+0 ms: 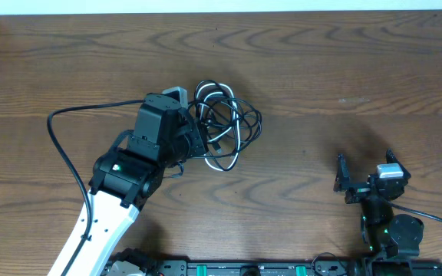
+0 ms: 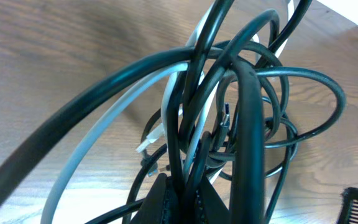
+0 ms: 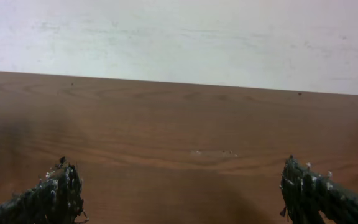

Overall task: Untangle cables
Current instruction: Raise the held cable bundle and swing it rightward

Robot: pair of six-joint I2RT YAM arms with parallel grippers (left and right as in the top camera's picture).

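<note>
Left arm (image 1: 121, 180): I see a white lower link, black boxy upper housings, one green light (image 1: 116, 166) and a thin black lead (image 1: 90, 108) trailing off. Right arm (image 1: 390, 222): all black, grey block (image 1: 390, 170) on top. Its fingers (image 3: 51, 196) are black, rough-edged, pale-flecked.

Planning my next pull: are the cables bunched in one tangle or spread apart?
Bunched: the cables, black and one white, loop through one another in a single clump at the left tool.

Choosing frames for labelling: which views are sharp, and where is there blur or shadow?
Overhead: sharp, evenly lit, soft shadow by the right gripper. Left wrist: cables too close, nearest strands blurred. Right wrist: table sharp, fingertips cropped at the bottom corners.
</note>
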